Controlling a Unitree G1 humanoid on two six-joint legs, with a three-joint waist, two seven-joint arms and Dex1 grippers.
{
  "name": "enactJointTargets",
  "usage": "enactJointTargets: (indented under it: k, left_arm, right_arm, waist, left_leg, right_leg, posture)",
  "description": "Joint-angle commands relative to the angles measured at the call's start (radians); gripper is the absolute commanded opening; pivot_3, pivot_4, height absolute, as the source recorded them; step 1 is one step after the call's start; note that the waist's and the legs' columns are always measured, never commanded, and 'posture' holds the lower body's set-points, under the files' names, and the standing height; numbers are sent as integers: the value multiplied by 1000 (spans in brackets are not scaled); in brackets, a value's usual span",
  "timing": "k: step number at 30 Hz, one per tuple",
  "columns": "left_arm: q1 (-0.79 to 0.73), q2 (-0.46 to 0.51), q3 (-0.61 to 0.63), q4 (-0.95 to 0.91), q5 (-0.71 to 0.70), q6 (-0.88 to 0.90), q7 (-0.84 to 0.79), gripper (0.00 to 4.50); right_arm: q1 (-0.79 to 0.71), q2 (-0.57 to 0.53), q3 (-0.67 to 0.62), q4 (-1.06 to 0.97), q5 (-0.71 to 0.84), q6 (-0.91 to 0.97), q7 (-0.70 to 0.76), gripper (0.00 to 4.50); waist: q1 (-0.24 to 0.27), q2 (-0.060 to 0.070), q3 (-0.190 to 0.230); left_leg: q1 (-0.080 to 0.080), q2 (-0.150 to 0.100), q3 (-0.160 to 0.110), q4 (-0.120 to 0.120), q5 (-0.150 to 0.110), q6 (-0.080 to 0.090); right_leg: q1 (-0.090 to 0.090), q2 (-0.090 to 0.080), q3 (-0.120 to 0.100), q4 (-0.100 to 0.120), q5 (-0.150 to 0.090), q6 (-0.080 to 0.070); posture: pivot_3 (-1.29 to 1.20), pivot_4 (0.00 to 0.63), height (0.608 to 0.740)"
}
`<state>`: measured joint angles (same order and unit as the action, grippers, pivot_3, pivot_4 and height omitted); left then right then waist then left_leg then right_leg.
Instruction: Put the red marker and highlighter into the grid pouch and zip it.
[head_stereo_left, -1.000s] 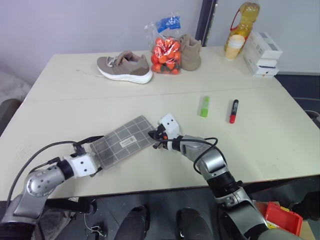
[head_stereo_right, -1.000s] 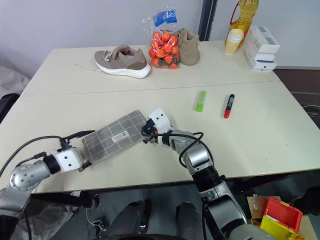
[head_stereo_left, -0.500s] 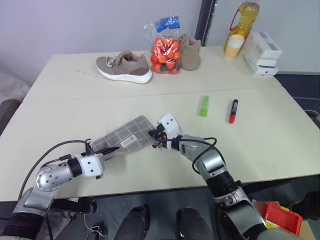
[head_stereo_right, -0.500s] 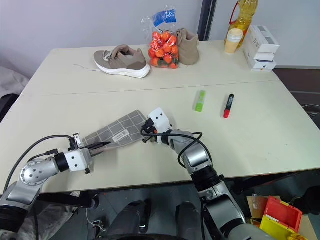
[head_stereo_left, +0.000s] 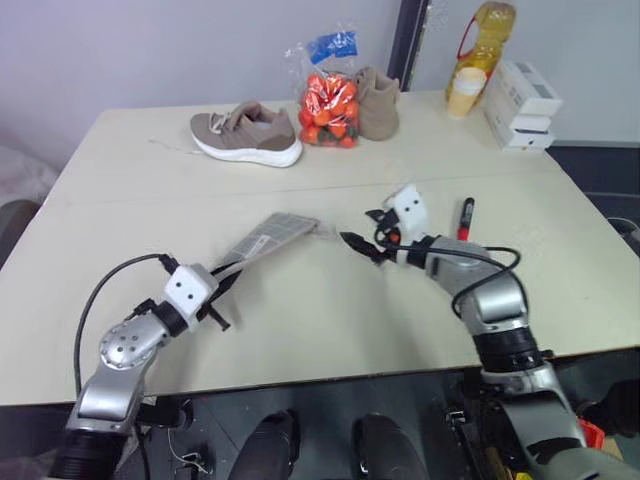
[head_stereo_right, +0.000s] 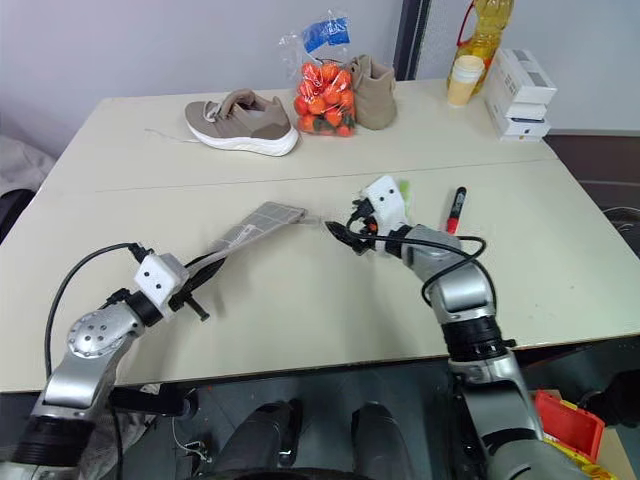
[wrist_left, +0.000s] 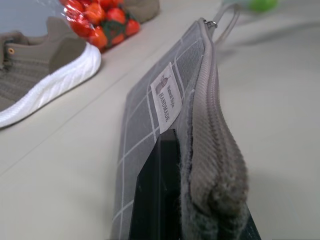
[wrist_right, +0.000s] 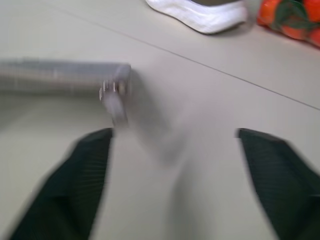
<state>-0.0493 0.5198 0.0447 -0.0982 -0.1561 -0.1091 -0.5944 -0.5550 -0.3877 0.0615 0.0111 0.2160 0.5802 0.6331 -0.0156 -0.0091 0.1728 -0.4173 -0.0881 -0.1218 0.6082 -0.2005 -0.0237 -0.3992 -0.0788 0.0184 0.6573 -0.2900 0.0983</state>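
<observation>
Beige tabletop with a seam line running across it, purple-grey wall behind. At the far edge sit a tan mesh sneaker with a white sole, a clear plastic bag of small orange fruit, a second tan shoe, a bottle of yellow oil, a paper cup and some stacked white boxes.

So the left gripper is clamped shut on one short end of the grid pouch, grey woven fabric with white grid lines. The pouch is tipped up on its edge, with its long axis running away from the gripper toward the middle of the table. The left wrist view gives you what the head views can't: a black finger pressed flat against the pouch's face, a ribbed zipper tape along the top edge, and a white sewn-in label reading HANDMADE.

The right gripper is spread wide open with nothing in it, just off the pouch's far end. Its wrist view shows the metal zipper pull hanging at that corner, just beyond the tip of the left-hand black finger but not touched.

The red marker, slim with a black body and a red cap, lies beyond the right wrist and points roughly away from the robot. A sliver of the green highlighter peeks out from behind the white gripper housing in the right eye view.
</observation>
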Motion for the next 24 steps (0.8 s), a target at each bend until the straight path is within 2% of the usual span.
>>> enactJointTargets:
  k: [1,14,15,16,22,23,24]
  left_arm:
    - [-39,-23,-24,-31,11,4,11,0]
    - [-89,-86,-111,-5,47,-24,-19,0]
    - [-87,-87,-111,-7,48,-24,-19,0]
    - [-83,-87,-111,-10,49,-25,-19,0]
    - [-69,-89,-111,-23,54,-28,-14,0]
    - [-68,-90,-110,-24,55,-28,-13,0]
    - [-70,-91,-110,-22,56,-29,-12,0]
  right_arm:
    - [15,-2,-14,-89,33,30,2,4319]
    - [-20,89,6,-68,3,87,-132,4319]
    - [-21,94,5,-66,2,89,-139,3756]
    - [-20,95,5,-68,2,92,-143,3486]
    - [-13,94,9,-85,14,108,-131,325]
    - [-13,95,10,-85,13,108,-131,99]
    - [-15,96,13,-87,11,106,-132,99]
  waist:
    - [-1,0,0]
    - [1,0,0]
    - [1,0,0]
    - [2,0,0]
    - [2,0,0]
    - [2,0,0]
    - [2,0,0]
  left_leg:
    - [0,0,0,0,0,0]
    - [0,0,1,1,0,0]
    - [0,0,1,1,0,0]
    - [0,0,0,1,0,0]
    - [0,0,1,1,0,0]
    - [0,0,0,1,0,0]
    - [0,0,0,1,0,0]
  right_leg:
    - [0,0,0,0,0,0]
    - [0,0,1,0,0,0]
    - [0,0,1,0,0,0]
    - [0,0,1,0,0,0]
    - [0,0,1,0,0,0]
    - [0,0,1,0,0,0]
    - [0,0,1,0,0,0]
  posture:
    - [0,150,740]
    - [0,150,740]
    - [0,150,740]
    - [0,150,740]
    - [0,150,740]
    - [0,150,740]
    - [0,150,740]
